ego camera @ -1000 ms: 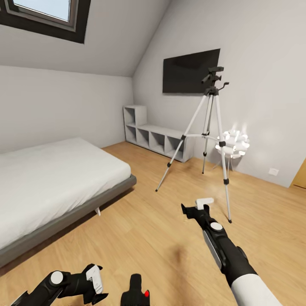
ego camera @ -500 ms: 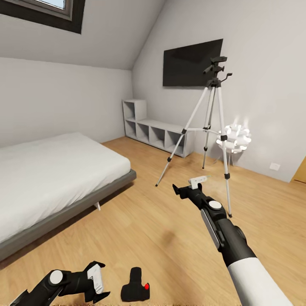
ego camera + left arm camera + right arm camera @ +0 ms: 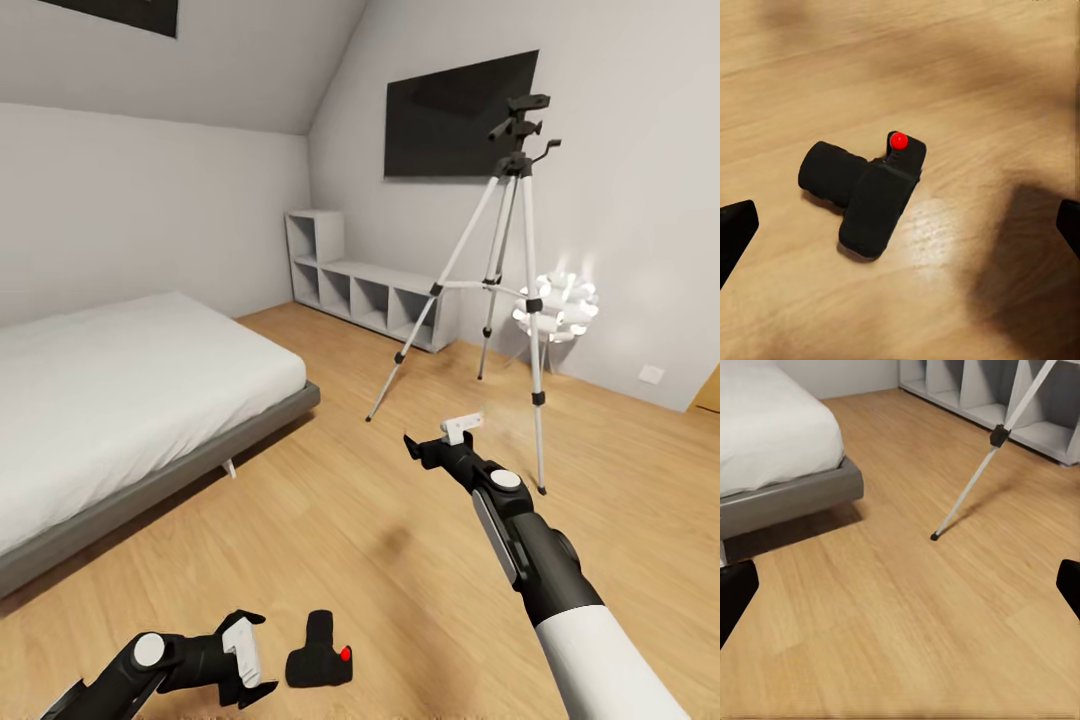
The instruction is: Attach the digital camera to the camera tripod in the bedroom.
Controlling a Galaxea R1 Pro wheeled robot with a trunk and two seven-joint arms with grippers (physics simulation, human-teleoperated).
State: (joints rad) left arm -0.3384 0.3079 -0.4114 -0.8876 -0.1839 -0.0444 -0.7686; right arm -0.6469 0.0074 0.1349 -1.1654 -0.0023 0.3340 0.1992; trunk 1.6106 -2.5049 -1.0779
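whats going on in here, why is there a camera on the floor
A two-armed robot is in a bedroom, about to mount the camera on the tripod. The camera lies on the wooden floor, not yet picked up. The left claw is open, low beside the camera. The right claw is also open, empty, held out toward the tripod, which stands by the TV and the lamp. Nothing sits on the tripod's head so far.

Right arm (image 3: 520, 545) farther toward camera tripod (image 3: 510, 270); view tilted down.
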